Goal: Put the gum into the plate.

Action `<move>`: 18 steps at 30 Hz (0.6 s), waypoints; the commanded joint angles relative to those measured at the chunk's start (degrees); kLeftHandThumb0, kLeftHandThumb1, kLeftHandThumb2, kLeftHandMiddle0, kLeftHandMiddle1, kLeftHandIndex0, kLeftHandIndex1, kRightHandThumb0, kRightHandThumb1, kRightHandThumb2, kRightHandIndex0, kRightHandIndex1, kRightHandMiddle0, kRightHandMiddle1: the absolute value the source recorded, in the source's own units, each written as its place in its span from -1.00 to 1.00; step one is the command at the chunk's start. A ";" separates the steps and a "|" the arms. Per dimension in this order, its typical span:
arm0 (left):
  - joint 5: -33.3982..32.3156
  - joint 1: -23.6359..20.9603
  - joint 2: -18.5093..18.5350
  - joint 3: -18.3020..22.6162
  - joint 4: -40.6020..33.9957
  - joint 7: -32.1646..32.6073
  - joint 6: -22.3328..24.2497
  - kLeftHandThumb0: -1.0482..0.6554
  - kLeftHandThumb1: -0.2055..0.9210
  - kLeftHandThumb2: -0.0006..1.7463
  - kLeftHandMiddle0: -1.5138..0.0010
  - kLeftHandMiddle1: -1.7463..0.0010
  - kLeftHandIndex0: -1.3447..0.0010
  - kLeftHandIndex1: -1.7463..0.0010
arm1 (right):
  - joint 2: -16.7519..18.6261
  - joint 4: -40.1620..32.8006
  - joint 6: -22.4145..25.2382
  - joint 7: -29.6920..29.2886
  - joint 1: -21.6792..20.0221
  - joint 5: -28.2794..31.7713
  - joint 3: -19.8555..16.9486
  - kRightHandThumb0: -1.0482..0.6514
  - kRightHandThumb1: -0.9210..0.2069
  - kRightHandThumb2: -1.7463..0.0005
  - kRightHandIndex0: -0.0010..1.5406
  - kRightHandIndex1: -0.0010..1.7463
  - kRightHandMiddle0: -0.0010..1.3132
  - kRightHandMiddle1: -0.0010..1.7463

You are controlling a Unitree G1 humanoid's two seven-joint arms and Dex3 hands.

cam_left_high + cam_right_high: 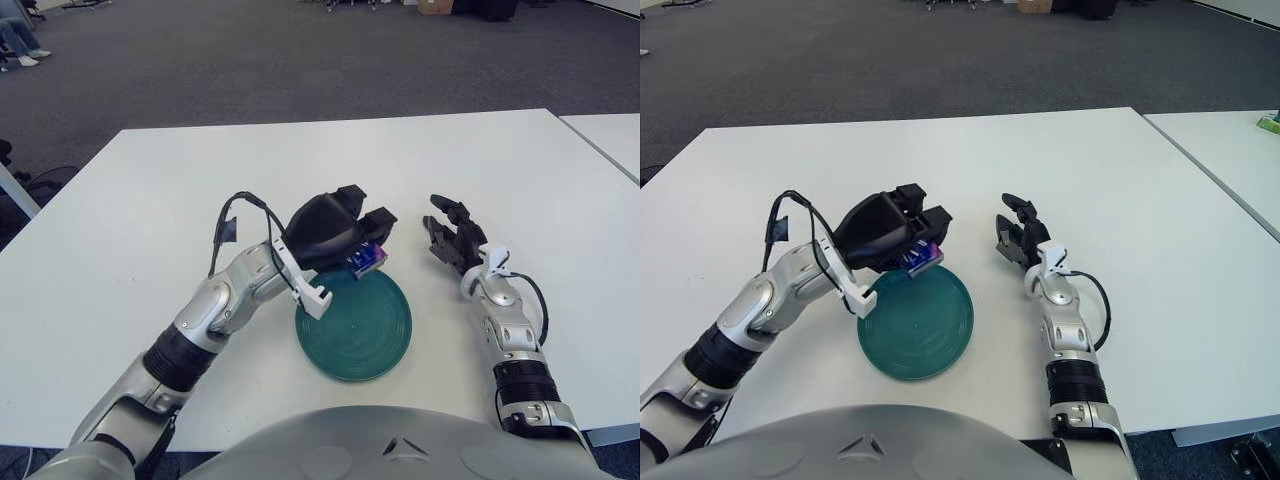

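A small purple gum pack is held in my left hand, whose dark fingers are curled round it. The hand hangs just above the far left rim of the round green plate, which lies on the white table near me. The pack's lower end pokes out over the plate's edge. In the right eye view the same gum pack shows over the plate. My right hand shows to the right of the plate, fingers spread and holding nothing.
The white table stretches wide on all sides of the plate. A second white table stands at the far right, with a gap between. Grey carpet lies beyond.
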 commanded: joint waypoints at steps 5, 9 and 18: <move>1.05 -0.59 0.75 -1.31 0.39 -2.37 -1.77 -0.27 0.28 0.22 -0.50 -1.00 0.31 -1.00 | -0.19 -0.44 1.93 -0.67 1.73 -1.93 0.95 -0.47 -1.00 0.11 -0.50 -0.99 -1.00 -0.31; -0.51 -1.18 1.23 -2.42 0.82 -7.43 -2.03 -0.27 0.28 0.22 -0.49 -1.00 0.31 -1.00 | -0.31 -1.10 2.15 -1.03 1.99 -2.57 1.35 -0.49 -1.00 0.11 -0.49 -0.98 -1.00 -0.32; -4.32 -0.47 1.13 -3.00 -0.11 -18.29 0.33 -0.26 0.33 0.18 -0.41 -1.00 0.34 -1.00 | 2.21 -3.02 5.74 -0.68 2.14 1.51 -0.67 -0.45 -1.00 0.13 -0.47 -0.98 -1.00 -0.31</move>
